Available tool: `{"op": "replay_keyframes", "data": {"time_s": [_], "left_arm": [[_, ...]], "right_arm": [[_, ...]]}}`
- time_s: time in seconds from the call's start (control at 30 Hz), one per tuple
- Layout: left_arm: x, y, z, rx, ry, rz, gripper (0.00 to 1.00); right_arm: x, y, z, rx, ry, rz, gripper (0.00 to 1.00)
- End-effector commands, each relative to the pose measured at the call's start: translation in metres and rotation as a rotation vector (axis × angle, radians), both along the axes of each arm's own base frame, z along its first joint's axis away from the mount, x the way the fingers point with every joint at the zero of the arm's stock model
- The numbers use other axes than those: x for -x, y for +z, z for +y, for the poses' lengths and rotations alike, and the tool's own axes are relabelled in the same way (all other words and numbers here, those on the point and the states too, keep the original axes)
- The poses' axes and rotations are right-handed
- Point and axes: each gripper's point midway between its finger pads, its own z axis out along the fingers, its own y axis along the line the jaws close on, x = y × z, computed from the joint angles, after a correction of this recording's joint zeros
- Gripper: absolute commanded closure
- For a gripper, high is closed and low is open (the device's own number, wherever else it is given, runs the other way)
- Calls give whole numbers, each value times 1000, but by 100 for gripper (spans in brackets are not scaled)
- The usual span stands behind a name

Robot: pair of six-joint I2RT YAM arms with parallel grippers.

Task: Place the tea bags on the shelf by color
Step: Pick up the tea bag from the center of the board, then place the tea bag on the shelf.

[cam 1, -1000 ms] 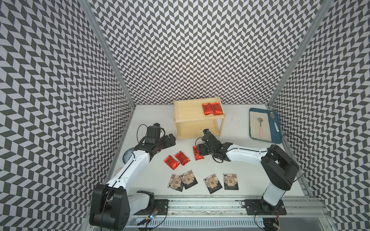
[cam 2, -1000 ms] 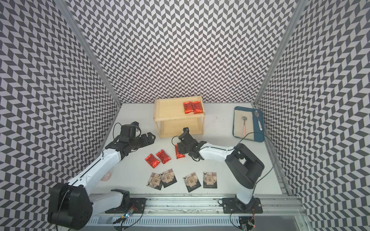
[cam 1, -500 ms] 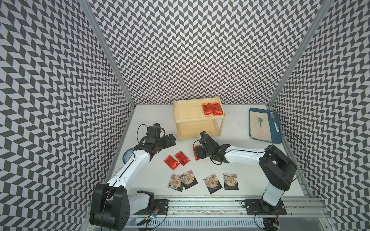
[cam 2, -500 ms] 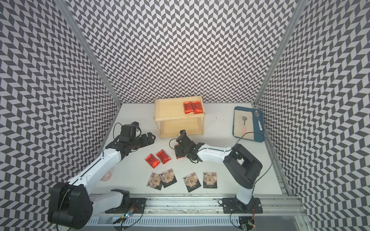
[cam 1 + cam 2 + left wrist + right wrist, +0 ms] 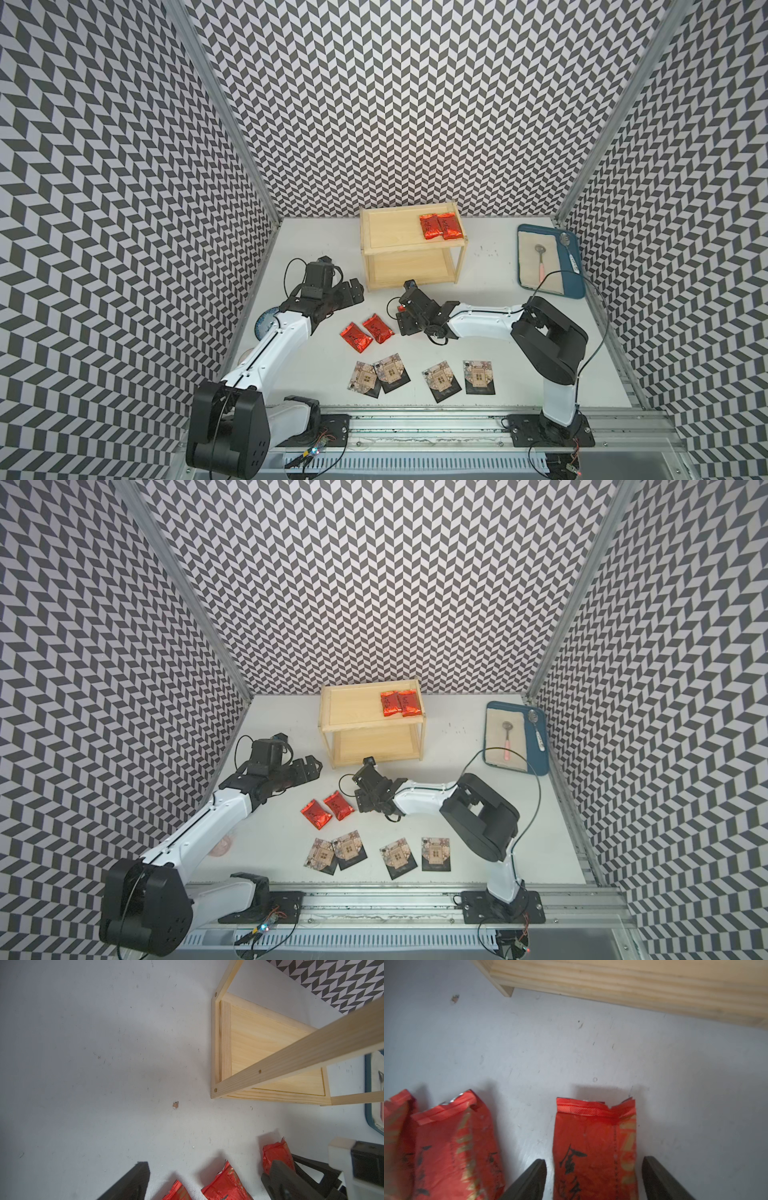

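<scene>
While the red sachet lies flat on the table near the shelf, long axis aimed at its base, I see R claw spread wide, fingers straddling it w/ gaps both sides, nothing gripped.

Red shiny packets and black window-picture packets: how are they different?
The shiny red foil packets are oblong with dark writing; the black packets are squarish with a beige window print. Two red packets lie on the pale wooden shelf's top board; all four black packets lie on the white table. The right claw is open around a red packet; none is near a black packet. Both lie flat.
</scene>
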Motion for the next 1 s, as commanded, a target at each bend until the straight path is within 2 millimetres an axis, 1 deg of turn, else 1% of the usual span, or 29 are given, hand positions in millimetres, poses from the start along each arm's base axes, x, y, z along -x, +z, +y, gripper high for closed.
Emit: {"op": "replay_keyframes", "data": {"time_s": [0.0, 0.1, 0.2, 0.27, 0.37, 0.43, 0.53, 0.6, 0.7, 0.77, 0.83, 0.97], "left_arm": [[-4, 11, 1, -4, -2, -21, 4], [-4, 10, 0, 0, -4, -18, 4], [-4, 11, 0, 0, -4, -20, 4], [-4, 12, 1, 1, -4, -23, 4], [-4, 14, 1, 1, -3, -29, 5], [-5, 16, 2, -1, 2, -37, 5], [-5, 20, 3, -2, 5, -47, 5], [-5, 22, 3, 0, 5, -53, 5], [-5, 23, 3, 1, 6, -57, 5], [-5, 23, 3, 2, 5, -58, 5], [-5, 24, 2, 4, 4, -60, 5], [-4, 23, 2, 4, 1, -60, 5]], "right_arm": [[-3, 0, -4, 18, -32, -15, 27], [-3, 3, -5, 18, -39, -21, 32], [-4, 11, -6, 13, -46, -32, 36], [-5, 20, -8, 5, -53, -43, 38], [-5, 40, -11, -16, -66, -64, 39], [-3, 60, -14, -40, -75, -85, 39], [-3, 97, -20, -90, -95, -138, 40], [-4, 125, -24, -117, -102, -175, 41], [-9, 171, -27, -157, -114, -256, 41], [-19, 204, -29, -180, -131, -347, 41], [-32, 231, -30, -181, -150, -431, 41], [-70, 268, -23, -161, -172, -531, 41]]}}
